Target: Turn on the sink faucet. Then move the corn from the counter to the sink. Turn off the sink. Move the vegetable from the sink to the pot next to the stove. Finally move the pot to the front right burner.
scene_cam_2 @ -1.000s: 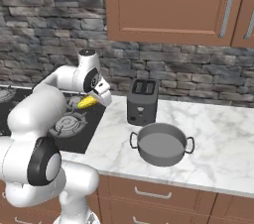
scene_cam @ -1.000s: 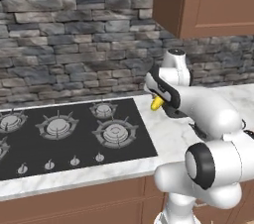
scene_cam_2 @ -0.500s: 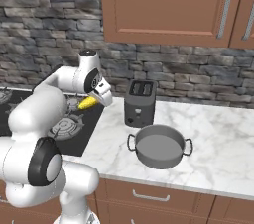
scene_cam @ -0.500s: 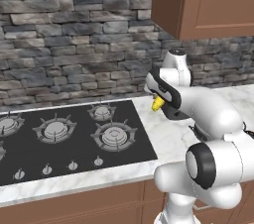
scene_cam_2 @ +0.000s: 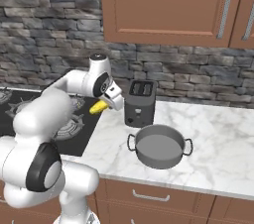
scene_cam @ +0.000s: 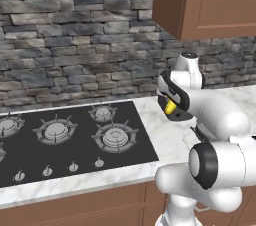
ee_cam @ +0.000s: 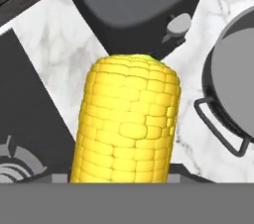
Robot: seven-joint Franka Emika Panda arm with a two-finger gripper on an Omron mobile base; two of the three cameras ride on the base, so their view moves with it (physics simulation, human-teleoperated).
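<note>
My gripper is shut on the yellow corn, held in the air above the white marble counter between the stove and the black toaster. In the hand view the corn fills the middle, pointing away from the hand, with the toaster behind it. The grey pot with two handles stands on the counter in front of the toaster; its rim shows at the right of the hand view. From the left base view the corn peeks out under the hand.
A black boxy toaster stands against the stone wall just right of the gripper. Brown wall cabinets hang overhead. The stove's right edge lies directly left of the corn. Open counter stretches right of the pot.
The arm has moved right in both base views, carrying the corn closer to the toaster; stove, toaster and pot appear in the same place. The corn stays held in the gripper.
</note>
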